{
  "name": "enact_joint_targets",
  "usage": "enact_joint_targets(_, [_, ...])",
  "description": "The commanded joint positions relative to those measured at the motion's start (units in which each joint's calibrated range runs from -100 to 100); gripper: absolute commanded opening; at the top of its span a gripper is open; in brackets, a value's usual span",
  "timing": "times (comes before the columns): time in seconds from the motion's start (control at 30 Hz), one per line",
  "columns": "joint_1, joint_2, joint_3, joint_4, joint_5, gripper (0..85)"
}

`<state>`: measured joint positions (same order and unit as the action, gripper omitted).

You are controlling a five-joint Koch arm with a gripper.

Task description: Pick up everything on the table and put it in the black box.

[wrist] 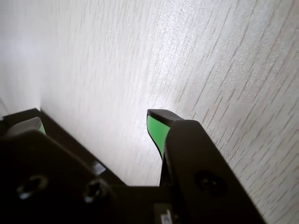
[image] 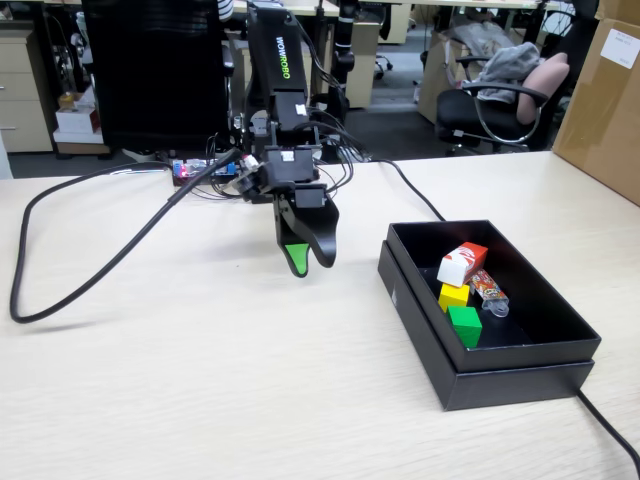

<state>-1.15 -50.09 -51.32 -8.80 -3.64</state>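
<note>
Office clutter fills the top of the fixed view: desks, a dark chair (image: 500, 105) at upper right with clothing over it, and a brown carton (image: 605, 95) at the right edge. Below it spreads the table (image: 200, 380), pale wood grain. At lower right of the frame sits the black box (image: 540, 365), holding all the small items: the red packet (image: 463, 263) with its white end lies at the top of the group, the yellow cube (image: 453, 295) just below it, the green cube (image: 465, 325) lowest, and an orange patterned item (image: 490, 289) lies beside them on the right. Left of the box, at centre frame, the arm (image: 275, 80) bends down so the gripper (image: 310, 258) points at the table, well apart from the box and holding nothing. In the wrist view the gripper (wrist: 96, 126) shows green-faced fingertips (wrist: 156, 130) spread wide over bare wood. A thick black cable (image: 90, 270) loops across the left of the table, and a thinner one (image: 610, 425) trails off at lower right.
</note>
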Motion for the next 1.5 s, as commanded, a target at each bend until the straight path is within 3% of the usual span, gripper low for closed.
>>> enact_joint_targets(0.0, [0.0, -5.5, -1.6, 9.6, -0.1, 44.3])
enact_joint_targets(0.6, [0.0, -10.0, -18.2, 22.8, 0.3, 48.5])
enact_joint_targets(1.47, [0.2, -8.9, -31.1, 29.9, 1.6, 49.6])
